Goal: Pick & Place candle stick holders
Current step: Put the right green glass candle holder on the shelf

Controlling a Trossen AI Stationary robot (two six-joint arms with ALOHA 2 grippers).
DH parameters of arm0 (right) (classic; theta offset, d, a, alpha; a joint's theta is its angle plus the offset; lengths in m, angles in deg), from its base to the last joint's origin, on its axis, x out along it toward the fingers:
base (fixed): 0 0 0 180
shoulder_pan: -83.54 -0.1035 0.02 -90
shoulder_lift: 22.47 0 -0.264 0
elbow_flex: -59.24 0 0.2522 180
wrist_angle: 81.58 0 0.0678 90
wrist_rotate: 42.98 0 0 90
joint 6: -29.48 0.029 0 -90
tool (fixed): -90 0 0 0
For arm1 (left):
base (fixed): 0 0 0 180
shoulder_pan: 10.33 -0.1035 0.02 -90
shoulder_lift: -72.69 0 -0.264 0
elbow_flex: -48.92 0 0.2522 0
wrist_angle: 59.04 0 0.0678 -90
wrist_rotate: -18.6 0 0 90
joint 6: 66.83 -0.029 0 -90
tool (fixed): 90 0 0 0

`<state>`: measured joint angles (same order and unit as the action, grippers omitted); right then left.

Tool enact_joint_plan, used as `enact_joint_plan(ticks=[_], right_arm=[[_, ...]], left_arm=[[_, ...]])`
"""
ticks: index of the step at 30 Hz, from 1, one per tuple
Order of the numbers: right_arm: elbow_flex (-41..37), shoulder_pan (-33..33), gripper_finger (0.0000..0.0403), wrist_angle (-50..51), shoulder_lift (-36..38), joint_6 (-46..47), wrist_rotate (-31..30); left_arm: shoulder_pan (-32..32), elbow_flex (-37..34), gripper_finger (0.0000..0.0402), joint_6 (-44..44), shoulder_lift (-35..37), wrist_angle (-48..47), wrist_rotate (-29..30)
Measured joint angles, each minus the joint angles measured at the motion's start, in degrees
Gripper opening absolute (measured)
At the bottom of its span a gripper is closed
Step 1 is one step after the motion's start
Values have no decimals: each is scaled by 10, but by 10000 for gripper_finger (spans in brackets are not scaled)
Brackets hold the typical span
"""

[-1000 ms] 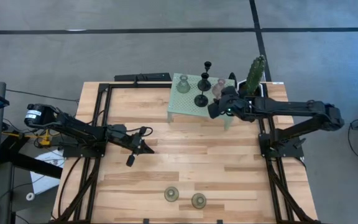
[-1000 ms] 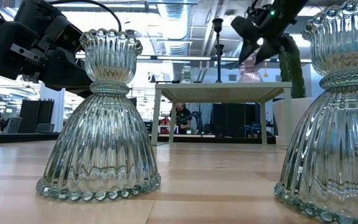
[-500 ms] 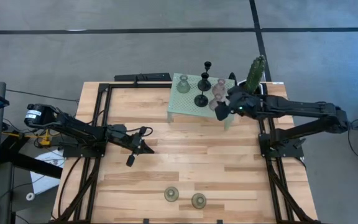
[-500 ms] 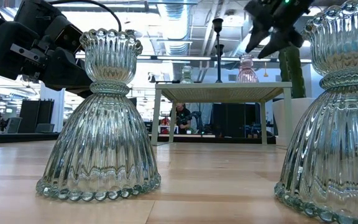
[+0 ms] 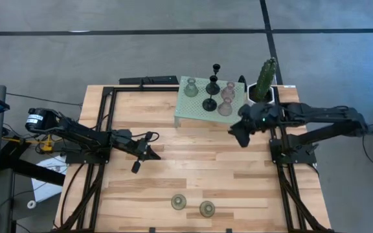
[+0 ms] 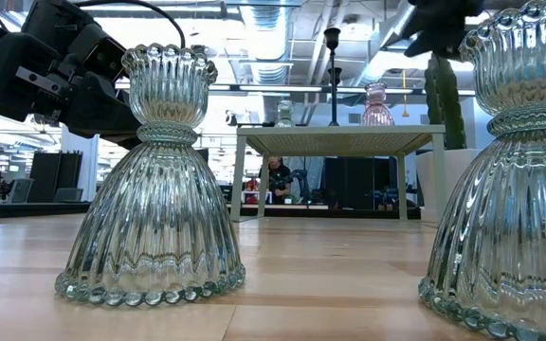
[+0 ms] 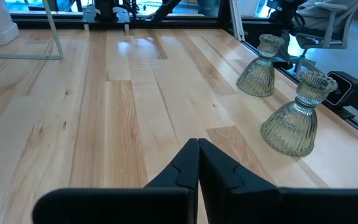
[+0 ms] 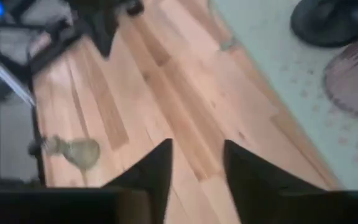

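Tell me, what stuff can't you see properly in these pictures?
- Low view: the right gripper's fingers are dark and blurred at the top edge.
- Low view: the black holder's base is hidden by the stand's top.
- Right wrist view: the pinkish holder is blurred and cut off by the edge.
- High view: the left gripper's fingers are too small.

Two pale green holders (image 6: 152, 180) stand close; a pinkish holder (image 6: 377, 104) tops the stand (image 6: 339, 140).

Your two arms are matte black, jointed links; the left arm (image 5: 89, 139) trails black cables, the right arm (image 5: 303, 116) shows a green light.
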<state>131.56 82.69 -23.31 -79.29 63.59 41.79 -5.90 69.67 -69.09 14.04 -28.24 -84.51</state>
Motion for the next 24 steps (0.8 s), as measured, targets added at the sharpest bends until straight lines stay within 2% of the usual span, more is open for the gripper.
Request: enact_joint_plan(ticks=[4, 6, 10, 14, 17, 24], right_arm=[[0, -69, 37, 20, -9, -9, -63], [-1, -110, 10, 10, -15, -23, -105], [-20, -194, 17, -23, -17, -26, -201], [-42, -272, 4, -56, -30, -26, -296], [-67, -320, 5, -110, -43, -26, -364], [-126, -381, 3, -252, -107, -25, -469]], left_arm=[[0, 0, 6, 0, 0, 0, 0], [0, 0, 6, 0, 0, 0, 0], [0, 0, 8, 0, 0, 0, 0], [0, 0, 9, 0, 0, 0, 0], [0, 0, 9, 0, 0, 0, 0], [0, 0, 5, 0, 0, 0, 0]])
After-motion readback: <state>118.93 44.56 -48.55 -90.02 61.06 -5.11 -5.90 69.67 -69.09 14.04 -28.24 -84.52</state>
